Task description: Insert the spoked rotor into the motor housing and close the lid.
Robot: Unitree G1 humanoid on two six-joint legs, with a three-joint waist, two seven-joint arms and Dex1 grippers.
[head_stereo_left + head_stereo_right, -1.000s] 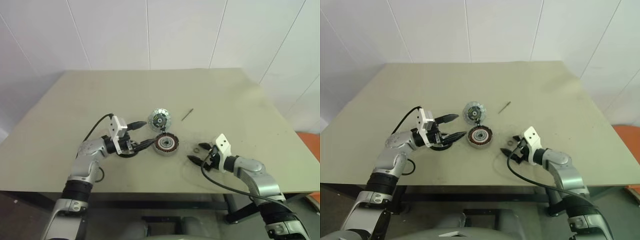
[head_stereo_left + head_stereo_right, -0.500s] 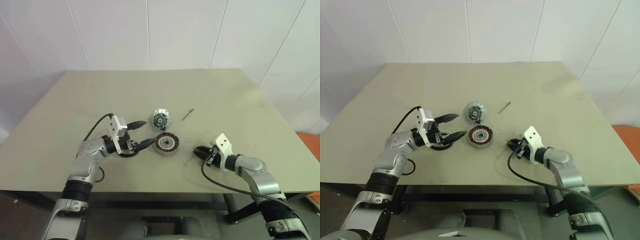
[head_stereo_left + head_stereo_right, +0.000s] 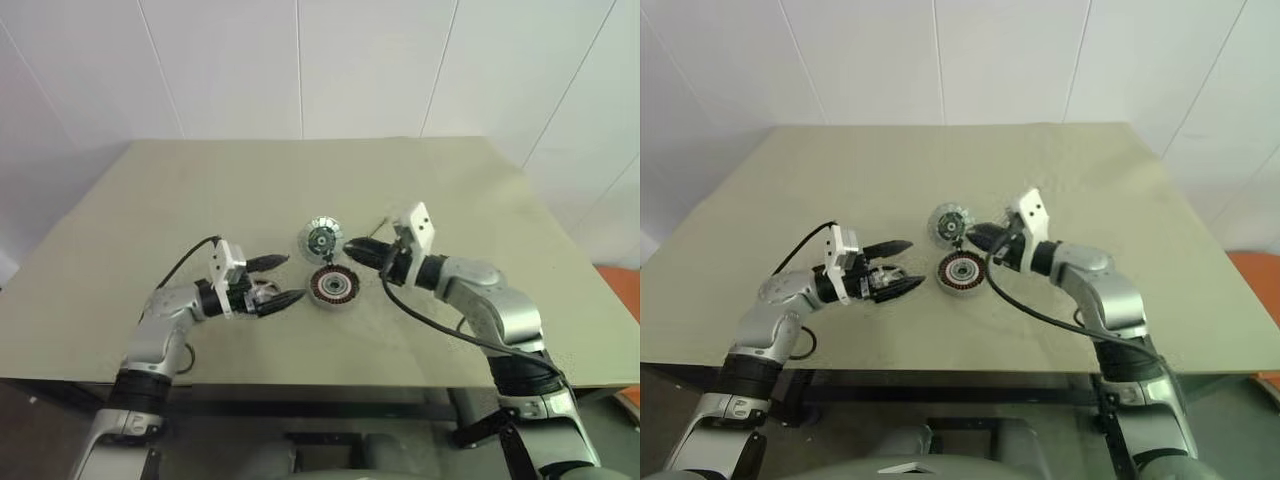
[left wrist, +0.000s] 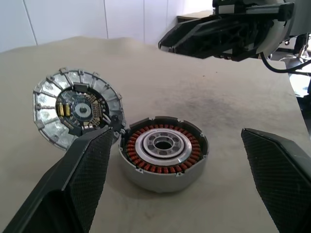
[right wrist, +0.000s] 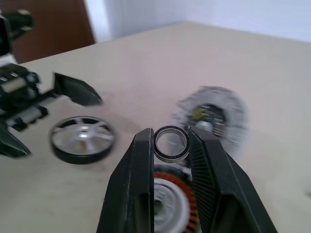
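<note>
The motor housing [image 3: 333, 286] sits on the table with its copper windings facing up [image 4: 164, 153]. The lid [image 3: 320, 240] lies open just behind it, dark centre up [image 4: 77, 109]. The spoked rotor [image 5: 82, 138] lies flat on the table, close under my left gripper [image 3: 290, 278]. That gripper is open, level and points at the housing. My right gripper [image 3: 350, 248] hovers above the housing, near the lid. It is shut on a small dark ring [image 5: 171, 144] held upright between its fingertips.
A thin metal pin [image 3: 384, 219] lies behind the right gripper. The beige table [image 3: 200, 190] reaches to white walls at the back. Black cables hang from both wrists.
The right gripper shut on the small ring at the table's right, lifted it and swung left to above the housing. The left gripper stayed open by the rotor.
</note>
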